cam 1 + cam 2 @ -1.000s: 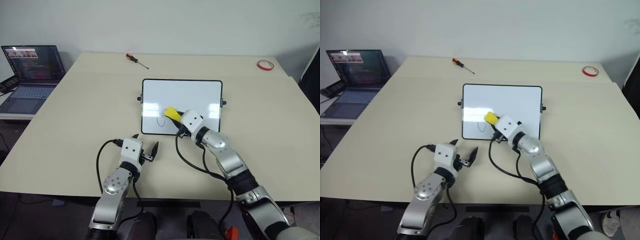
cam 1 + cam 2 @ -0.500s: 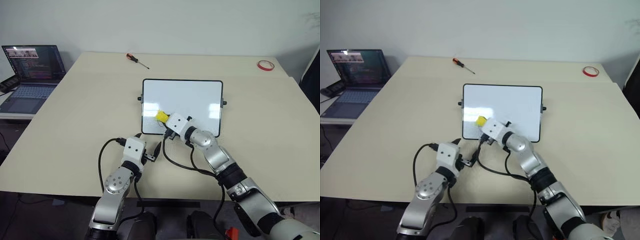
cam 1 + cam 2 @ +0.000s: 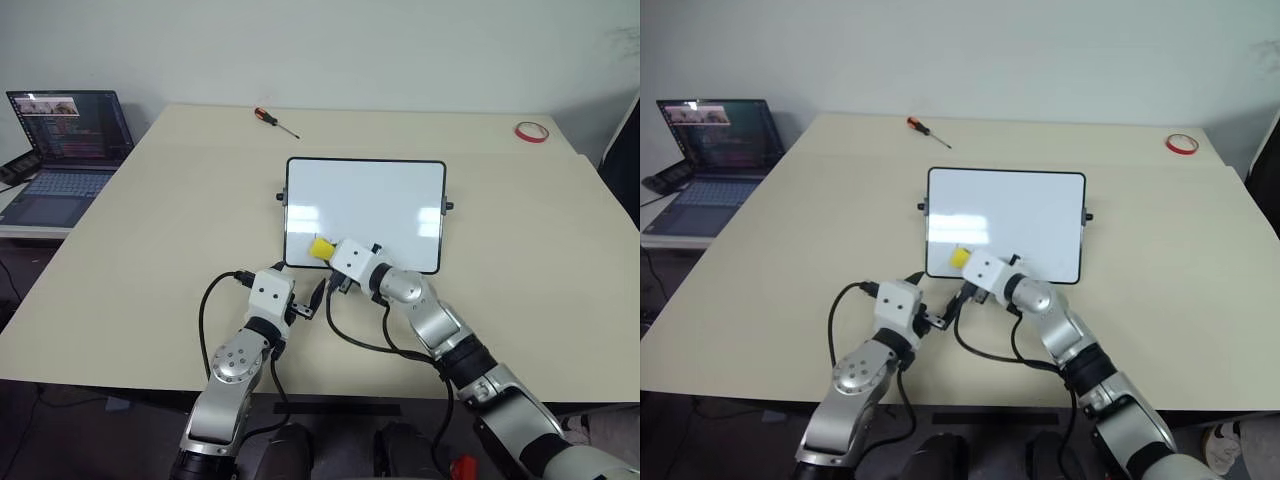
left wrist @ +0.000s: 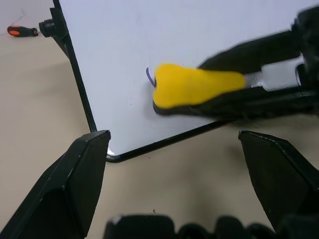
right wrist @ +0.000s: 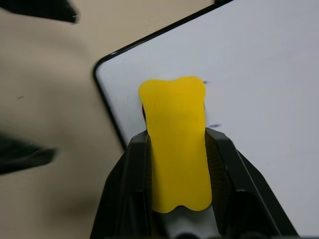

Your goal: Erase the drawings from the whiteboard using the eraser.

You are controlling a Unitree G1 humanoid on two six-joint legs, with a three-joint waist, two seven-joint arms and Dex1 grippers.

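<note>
An open laptop [image 3: 62, 140] is being shown at the far left beside the table [image 3: 150, 230]. The left gripper [image 3: 300, 297] is being held wide open and empty just before the whiteboard [image 3: 364, 212]. The yellow eraser [image 3: 320, 247] is being pinched in the closed right gripper [image 5: 175, 149] and pressed onto the board's near left corner, beside faint blue drawings [image 4: 149, 74].

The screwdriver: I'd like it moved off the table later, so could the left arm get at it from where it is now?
Probably not without leaning in. The screwdriver lies near the far edge, beyond the whiteboard, while the left gripper, open, sits at the near side. The board's left edge is in the way.
</note>
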